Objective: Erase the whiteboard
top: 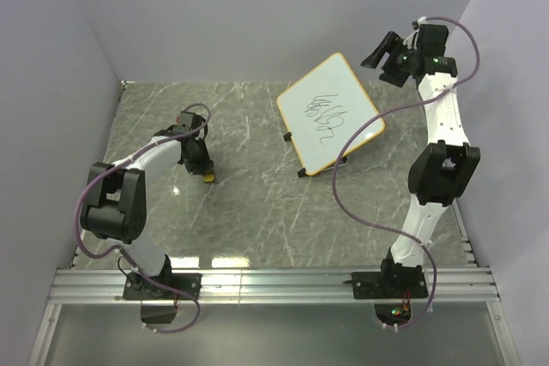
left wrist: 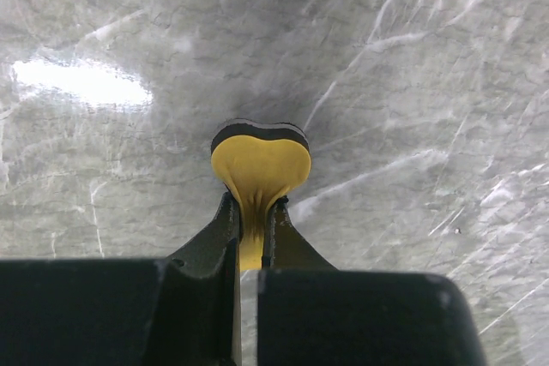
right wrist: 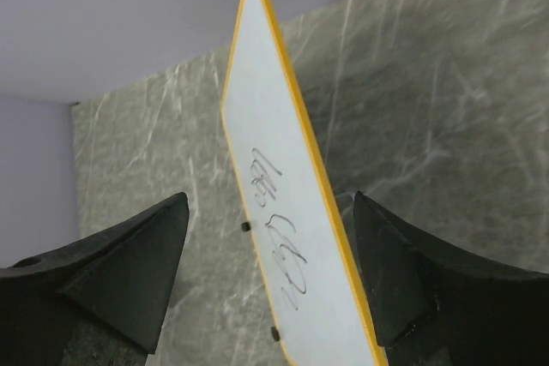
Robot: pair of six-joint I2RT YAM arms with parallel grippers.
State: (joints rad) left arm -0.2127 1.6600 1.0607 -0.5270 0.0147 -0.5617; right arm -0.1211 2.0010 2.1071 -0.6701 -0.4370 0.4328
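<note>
Left of centre in the top view, the left hand (top: 202, 163) is clamped on the yellow eraser (left wrist: 260, 165), low over the marble table (top: 257, 220). Farther back, right of centre, the whiteboard (top: 330, 113) stands tilted on black feet (top: 289, 137) and carries a black scribble (top: 324, 117). Beyond it, upper right, the right hand (top: 382, 51) hovers with its 2 fingers apart, gripping nothing.

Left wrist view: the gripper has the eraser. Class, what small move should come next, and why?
Probably lift the eraser clear of the table and carry it right toward the whiteboard. The left gripper is shut on it, low over the table, and the board bears black scribbles, not yet wiped.
</note>
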